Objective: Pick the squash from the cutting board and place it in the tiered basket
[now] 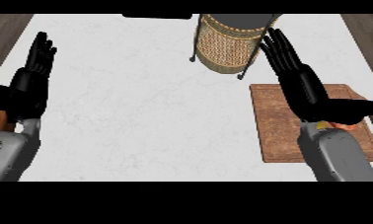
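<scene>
Your right hand (pixel 315 95) lies over the brown wooden cutting board (pixel 280 129) at the right edge of the white counter (pixel 146 109), fingers straight and close together, holding nothing. Only a sliver of the orange squash (pixel 345 125) shows on the board, just beside your wrist. Your left hand (pixel 33 77) rests at the left edge, fingers straight and up, and the woven wicker tiered basket (pixel 226 45) stands at the far edge, just beyond the board.

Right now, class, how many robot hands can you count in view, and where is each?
2. The left hand rests open at the left edge of the counter; the right hand is open above the cutting board, beside the tiered basket. No hand appears hidden.
</scene>
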Controlling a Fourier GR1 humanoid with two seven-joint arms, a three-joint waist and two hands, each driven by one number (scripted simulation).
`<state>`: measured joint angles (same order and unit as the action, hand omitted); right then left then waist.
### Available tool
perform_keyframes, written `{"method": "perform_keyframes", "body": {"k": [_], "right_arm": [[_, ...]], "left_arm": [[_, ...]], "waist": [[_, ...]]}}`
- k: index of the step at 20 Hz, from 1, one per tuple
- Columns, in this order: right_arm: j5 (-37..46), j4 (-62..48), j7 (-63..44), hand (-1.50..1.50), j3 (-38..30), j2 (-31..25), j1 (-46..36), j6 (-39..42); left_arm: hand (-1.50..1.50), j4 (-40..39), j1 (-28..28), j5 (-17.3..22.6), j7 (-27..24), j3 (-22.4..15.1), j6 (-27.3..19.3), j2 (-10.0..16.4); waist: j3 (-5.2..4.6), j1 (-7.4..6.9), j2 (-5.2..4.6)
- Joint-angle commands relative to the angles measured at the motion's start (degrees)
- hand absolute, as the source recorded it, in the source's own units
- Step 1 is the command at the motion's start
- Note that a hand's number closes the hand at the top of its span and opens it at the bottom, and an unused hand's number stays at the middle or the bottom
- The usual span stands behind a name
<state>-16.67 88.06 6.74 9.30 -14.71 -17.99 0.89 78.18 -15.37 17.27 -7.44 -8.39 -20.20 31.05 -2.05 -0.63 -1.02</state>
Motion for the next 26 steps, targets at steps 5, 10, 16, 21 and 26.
{"method": "perform_keyframes", "body": {"k": [5, 10, 16, 21, 26], "right_arm": [[-1.4, -16.1, -4.9, -1.50, -10.7, -7.8, -3.7, -0.1], [-0.7, -29.3, 5.3, -1.50, -14.8, -4.8, -1.5, -2.2], [7.7, -29.4, 12.6, -1.50, -13.8, -12.7, -3.2, -0.7], [17.7, -22.3, -2.4, -1.50, -8.6, -27.3, -3.9, -0.3], [26.7, -18.3, -13.9, -1.50, 0.1, -40.1, -4.2, 11.1]], "left_arm": [[0.00, -0.3, 3.4, 2.2, -0.7, -7.8, 9.4, -6.1], [0.00, 0.8, 5.9, 1.8, 0.0, -12.6, 11.4, -10.0], [0.00, -5.5, 5.3, 1.0, -3.8, -11.0, 14.1, -12.6], [0.00, -2.2, 6.3, 0.3, -1.0, -11.6, 12.6, -11.2], [0.00, -3.9, 6.3, 0.1, -2.0, -11.5, 12.6, -12.3]], "waist": [[2.04, 0.02, 0.19], [2.23, -0.60, 0.38], [2.04, 0.65, 0.91], [1.77, 1.13, 1.53], [1.47, 1.43, 1.51]]}}
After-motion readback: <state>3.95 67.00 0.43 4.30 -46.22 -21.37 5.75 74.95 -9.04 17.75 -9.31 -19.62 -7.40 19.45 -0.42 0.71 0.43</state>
